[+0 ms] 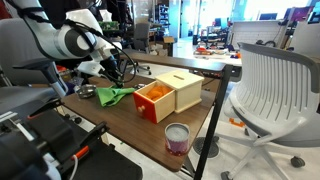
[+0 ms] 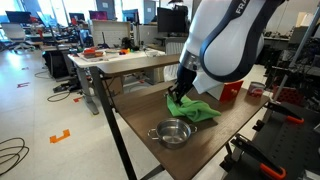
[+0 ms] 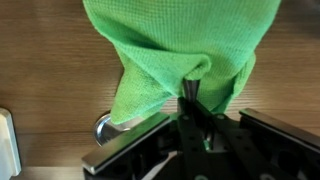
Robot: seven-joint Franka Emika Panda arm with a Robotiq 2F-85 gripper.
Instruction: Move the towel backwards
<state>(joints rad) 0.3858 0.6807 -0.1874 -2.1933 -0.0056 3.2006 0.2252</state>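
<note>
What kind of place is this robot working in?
Most likely an open-plan office or robotics lab: a white office chair beside the wooden table, several monitors on desks behind, and cables on the floor.

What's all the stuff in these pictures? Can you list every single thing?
towel: one, green, on the table beside the pot, bunched up where the hand pinches it
pot: one, shiny silver, on the table right next to the towel
box: one, orange and pale wood, middle of the table
cup: one, pinkish, near the table's front edge in an exterior view
table: one, brown wood, holds all of the above
chairs: several, a white one beside the table, more behind
arm: one, white, reaching down over the table
hand: one, black, closed on the towel
</note>
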